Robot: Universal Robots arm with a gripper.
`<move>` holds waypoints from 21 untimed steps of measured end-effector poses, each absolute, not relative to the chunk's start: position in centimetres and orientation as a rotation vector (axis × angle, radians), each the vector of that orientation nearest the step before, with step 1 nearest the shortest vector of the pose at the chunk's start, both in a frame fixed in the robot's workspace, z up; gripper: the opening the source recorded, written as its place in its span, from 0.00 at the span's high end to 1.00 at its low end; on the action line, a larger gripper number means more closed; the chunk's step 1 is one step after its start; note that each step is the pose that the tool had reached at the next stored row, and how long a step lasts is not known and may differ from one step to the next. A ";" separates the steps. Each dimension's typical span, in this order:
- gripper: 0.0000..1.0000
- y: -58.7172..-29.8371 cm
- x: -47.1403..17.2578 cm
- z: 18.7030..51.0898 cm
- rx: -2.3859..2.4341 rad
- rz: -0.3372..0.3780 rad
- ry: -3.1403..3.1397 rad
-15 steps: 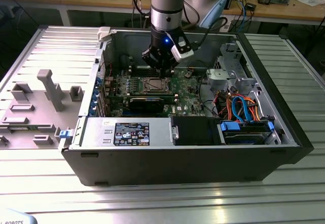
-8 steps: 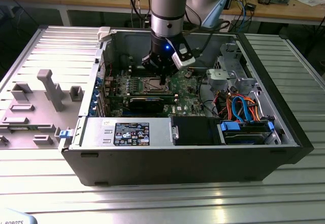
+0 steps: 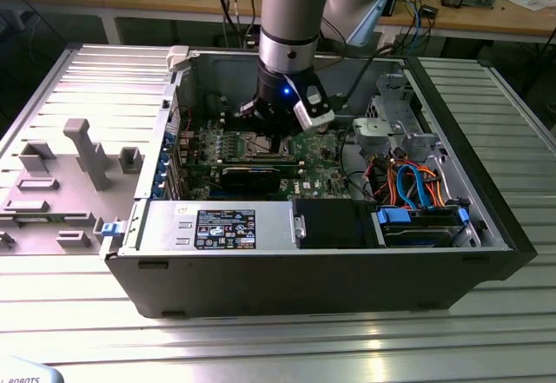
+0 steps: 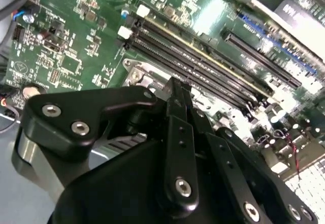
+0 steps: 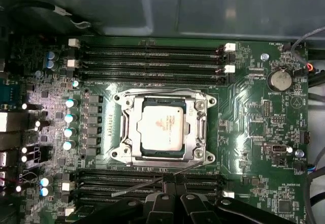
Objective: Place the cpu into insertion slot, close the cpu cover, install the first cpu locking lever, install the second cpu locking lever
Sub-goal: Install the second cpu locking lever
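The jaws of the black gripper (image 4: 177,84) stand together with no gap visible in both wrist views. Their tips are at a thin wire lever, and the wire is not pinched between them.

The big dark grey metal computer case (image 3: 304,270) lies open on its side, and the arm reaches down into it. Inside lies the flat green motherboard (image 5: 254,132). In the middle of the board is the insertion slot (image 5: 118,153), a square socket with a silvery metal rim. The cpu cover (image 5: 198,127), a silvery square frame with a window, lies flat on the slot, so it looks closed. In the window sits the cpu (image 5: 161,125), a small square chip with a pale metal top, level and straight in its place.

The thin silvery lever (image 5: 142,186) on the gripper's side of the slot stands out at a slant, away from the rim, so I judge it is not locked. A second wire lies along the opposite edge and seems down. So placing and covering are done, and at least one lever is left.
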State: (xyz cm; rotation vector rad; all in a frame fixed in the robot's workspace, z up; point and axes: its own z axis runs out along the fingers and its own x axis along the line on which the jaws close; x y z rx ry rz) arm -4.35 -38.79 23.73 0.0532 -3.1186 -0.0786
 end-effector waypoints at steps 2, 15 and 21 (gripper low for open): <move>0.89 -39.1 -4.4 23.7 0.053 -0.101 -3.116; 0.89 -40.6 -6.7 23.4 0.055 -0.228 -3.101; 0.89 -40.9 -7.4 22.8 0.091 -0.245 -3.097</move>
